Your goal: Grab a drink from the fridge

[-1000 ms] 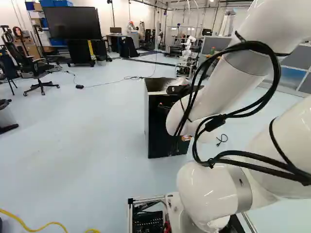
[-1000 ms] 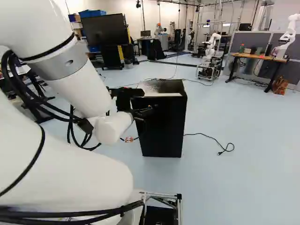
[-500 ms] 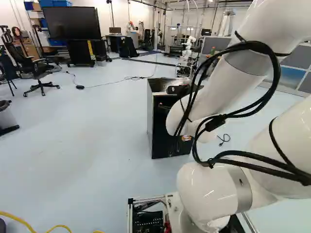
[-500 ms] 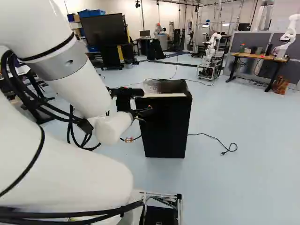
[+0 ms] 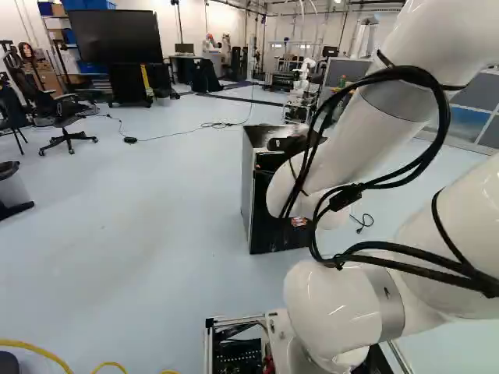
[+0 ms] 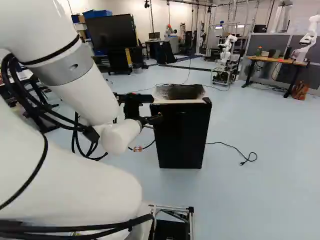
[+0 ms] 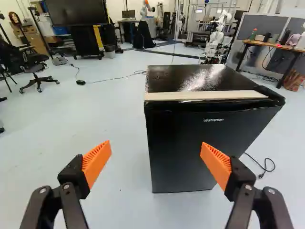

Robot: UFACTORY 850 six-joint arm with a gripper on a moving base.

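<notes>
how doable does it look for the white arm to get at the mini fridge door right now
Probably yes: the open hand faces the mini fridge door with nothing seen between them. The door sits off to one side, though, so the white arm would likely have to shift first.

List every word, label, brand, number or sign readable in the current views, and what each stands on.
Fridge door: one short pale word high on its front, likely a brand name; too small to quote letter by letter with certainty.
Small orange-and-white patch by the arm: too small to tell whether it bears print.
I can make out no other word, number or sign.
</notes>
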